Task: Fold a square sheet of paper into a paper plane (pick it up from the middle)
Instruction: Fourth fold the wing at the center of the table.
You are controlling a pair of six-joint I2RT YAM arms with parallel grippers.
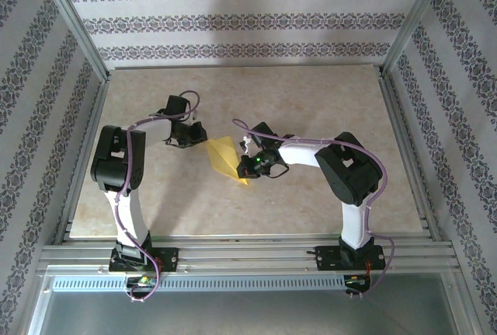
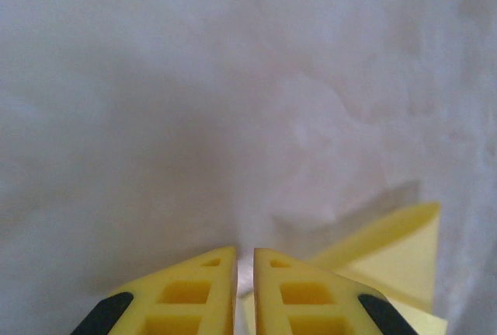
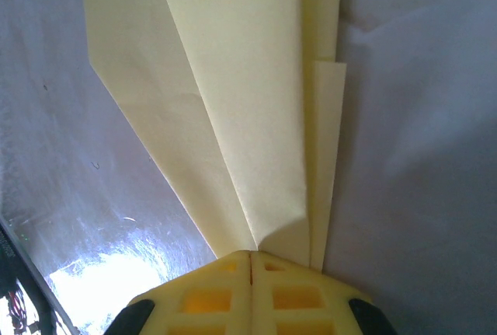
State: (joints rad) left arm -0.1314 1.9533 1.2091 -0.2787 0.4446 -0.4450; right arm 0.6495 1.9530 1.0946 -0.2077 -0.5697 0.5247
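several folds are already showing in the paper plane [image 1: 224, 156], which is lying near the middle of the desk [image 1: 326, 102] between the two arms. in the right wrist view its layers are running in long slanted creases and narrowing toward one end, with a thin strip standing out along one side. the right claw [image 3: 250, 256] is clenching that narrow end, its jaws pressing flat together on the stacked layers. the left claw [image 2: 245, 256] is sitting at the paper's opposite corner with its jaws drawn almost together and a slit showing between them. whether it is nipping the edge or merely resting beside it, i cannot tell. judging from this, the diagonal folds and the tapering are looking done. the wings are looking unfinished, since the shape is appearing broad and flat from above. a last fold or two and some pressing of the creases are probably waiting to be done.
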